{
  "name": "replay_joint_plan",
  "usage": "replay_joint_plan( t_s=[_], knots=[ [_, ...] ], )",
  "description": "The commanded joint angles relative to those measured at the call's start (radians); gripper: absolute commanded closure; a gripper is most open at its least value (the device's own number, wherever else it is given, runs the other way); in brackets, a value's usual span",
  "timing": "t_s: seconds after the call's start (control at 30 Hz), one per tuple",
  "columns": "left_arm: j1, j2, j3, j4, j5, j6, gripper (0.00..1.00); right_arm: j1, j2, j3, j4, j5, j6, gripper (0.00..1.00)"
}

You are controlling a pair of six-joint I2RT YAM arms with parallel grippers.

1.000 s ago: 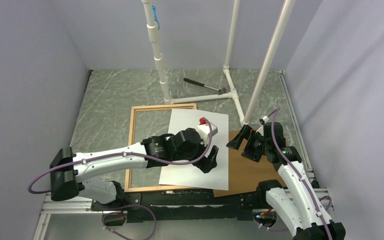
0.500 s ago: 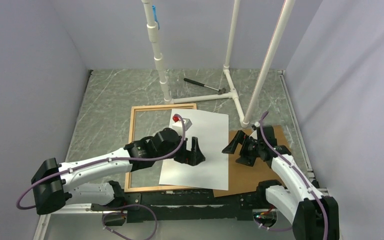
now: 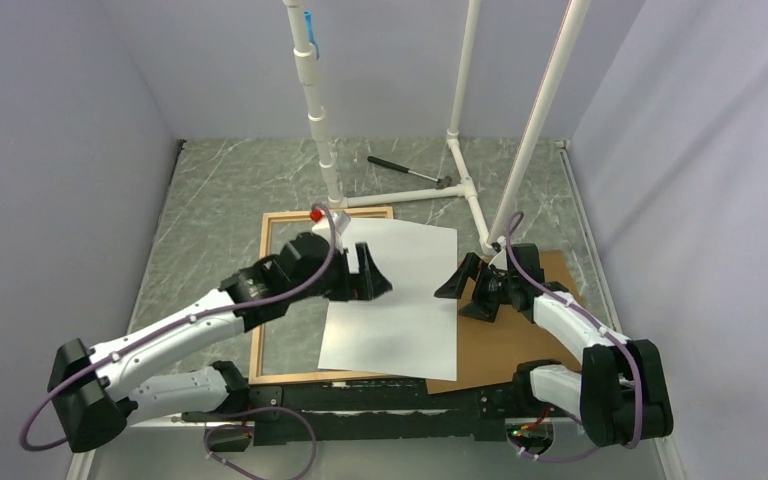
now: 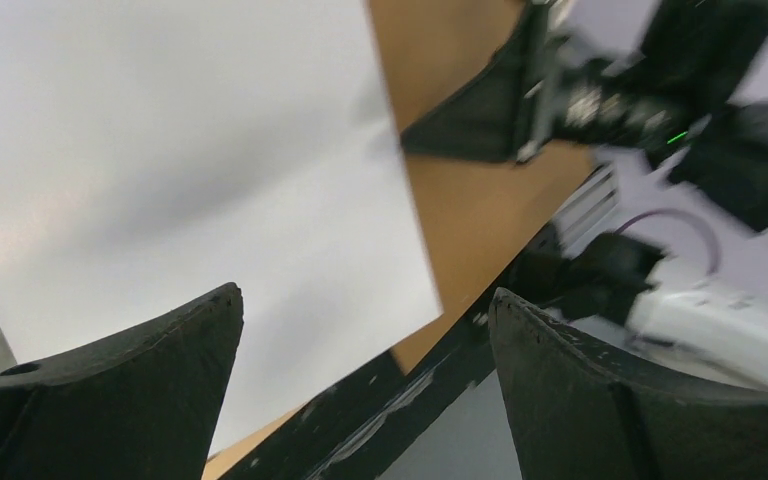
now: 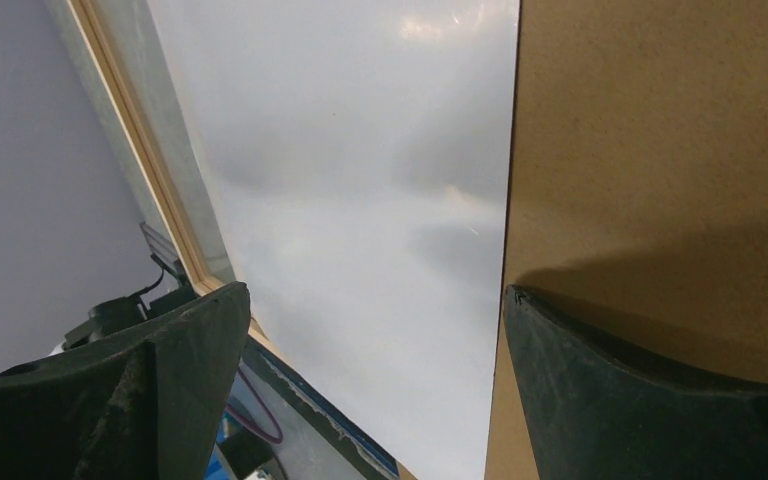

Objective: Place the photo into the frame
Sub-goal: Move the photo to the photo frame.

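Lying white side up, the photo [image 3: 395, 300] overlaps the frame [image 3: 263, 300] and the brown board [image 3: 505, 340], with the left gripper [image 3: 370, 278] and right gripper [image 3: 460, 295] hovering empty, jaws spread wide

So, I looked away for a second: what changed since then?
The left gripper moved across the photo toward its far left corner. The right gripper edged left toward the photo's right edge. Both are open, empty. Photo, frame, board unmoved.

Glossy photo [image 3: 400, 320] — light-wood frame [image 3: 282, 213]
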Motion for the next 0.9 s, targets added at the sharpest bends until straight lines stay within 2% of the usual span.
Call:
replay_joint_plan(
  t_s=[0.0, 0.17, 0.27, 0.53, 0.73, 0.87],
  knots=[
    [0.07, -0.063, 0.189, -0.011, -0.026, 0.058, 0.05, 0.001, 0.002, -0.024, 0.095, 0.001, -0.016, 0.01],
    [0.162, -0.048, 0.346, -0.011, 0.015, 0.095, 0.04, 0.023, 0.016, -0.046, 0.149, 0.015, 0.005, 0.01],
    [0.182, -0.029, 0.405, -0.048, 0.025, 0.099, 0.04, 0.046, 0.035, -0.046, 0.177, 0.025, 0.019, 0.01],
    [0.187, -0.094, 0.225, 0.046, 0.042, 0.044, 0.05, 0.184, 0.048, 0.002, 0.199, 0.105, 0.065, 0.01],
    [0.187, -0.108, 0.164, 0.059, 0.041, 0.027, 0.05, 0.276, 0.063, 0.042, 0.224, 0.142, 0.102, 0.01],
    [0.188, -0.092, 0.154, 0.049, 0.045, 0.026, 0.05, 0.288, 0.01, 0.061, 0.156, 0.209, 0.097, 0.01]
  ],
)
